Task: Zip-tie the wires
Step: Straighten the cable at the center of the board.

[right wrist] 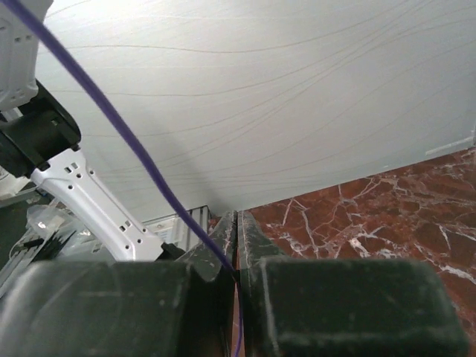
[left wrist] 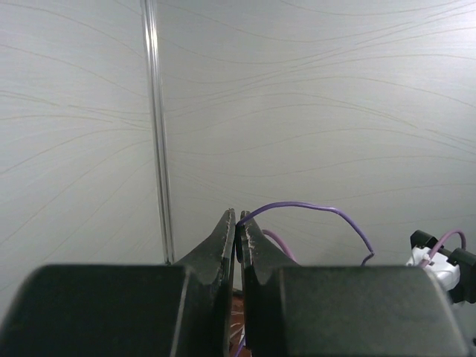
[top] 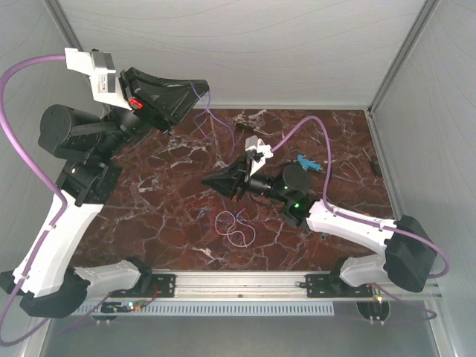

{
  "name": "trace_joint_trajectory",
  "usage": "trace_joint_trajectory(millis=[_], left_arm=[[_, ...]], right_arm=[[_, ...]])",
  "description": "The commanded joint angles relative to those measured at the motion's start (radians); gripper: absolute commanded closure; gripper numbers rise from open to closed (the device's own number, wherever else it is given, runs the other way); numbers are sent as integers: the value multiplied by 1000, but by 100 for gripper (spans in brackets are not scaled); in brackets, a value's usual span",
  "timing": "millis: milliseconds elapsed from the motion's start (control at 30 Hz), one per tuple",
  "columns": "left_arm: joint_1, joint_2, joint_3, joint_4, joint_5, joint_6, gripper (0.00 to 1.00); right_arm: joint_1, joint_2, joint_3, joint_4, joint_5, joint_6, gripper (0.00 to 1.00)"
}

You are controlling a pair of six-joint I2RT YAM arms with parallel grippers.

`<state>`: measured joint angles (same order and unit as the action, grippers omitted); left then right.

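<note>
Red-brown marble tabletop [top: 160, 216], veined in white, seen from above with both arms over it. The wires [top: 235, 224] lie near the middle of the near half as a small tangle of whitish and purple loops, flat on the stone, just in front of the right arm and touched by neither tool.

Left gripper [top: 201, 86]: raised well above the far left of the surface, pointing right. In the left wrist view its fingertips [left wrist: 227, 223] are pressed together, and a purple strand [left wrist: 312, 207] comes out from between them, arching right against the pale wall panel [left wrist: 312, 97].

Right gripper [top: 206, 181]: raised well above the centre of the tabletop, pointing left, beyond the loose loops. In the right wrist view its fingers [right wrist: 223, 234] are likewise clenched, pinching a purple strand [right wrist: 126, 135] that runs taut up to the upper left corner.

Whether both tools hold one and the same strand cannot be traced from the overhead view. A blue-handled tool [top: 305, 161] lies beside the right wrist, on its far right side.
</note>
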<state>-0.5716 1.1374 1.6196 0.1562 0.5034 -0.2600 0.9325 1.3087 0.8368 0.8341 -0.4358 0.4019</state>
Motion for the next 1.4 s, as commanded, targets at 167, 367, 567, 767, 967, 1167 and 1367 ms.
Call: trace_joint_trajectory(millis=[167,367,567,767,967,1167,1367], left_arm=[[-4,-47,50,-66,-114,119,100],[-4,-98,-8,-235,-293,233,100],[-4,-228,-288,-402,-512,251,100],[-4,-330,-561,-535,-584,114,100],[-3,-304,-735,-650,-632,16,100],[-2,-245,-791,-681,-698,7,100],[-3,-176,-858,-643,-719,-41,100]], right_arm=[[6,-101,-40,-74,90,-61,100],[6,-221,42,-516,264,-92,100],[2,-268,189,-1083,463,-29,100],[-1,-258,265,-1512,505,52,100],[-21,-206,268,-1729,487,126,100],[-68,-187,172,-1789,433,158,100],[-97,-157,73,-1743,425,165,100]])
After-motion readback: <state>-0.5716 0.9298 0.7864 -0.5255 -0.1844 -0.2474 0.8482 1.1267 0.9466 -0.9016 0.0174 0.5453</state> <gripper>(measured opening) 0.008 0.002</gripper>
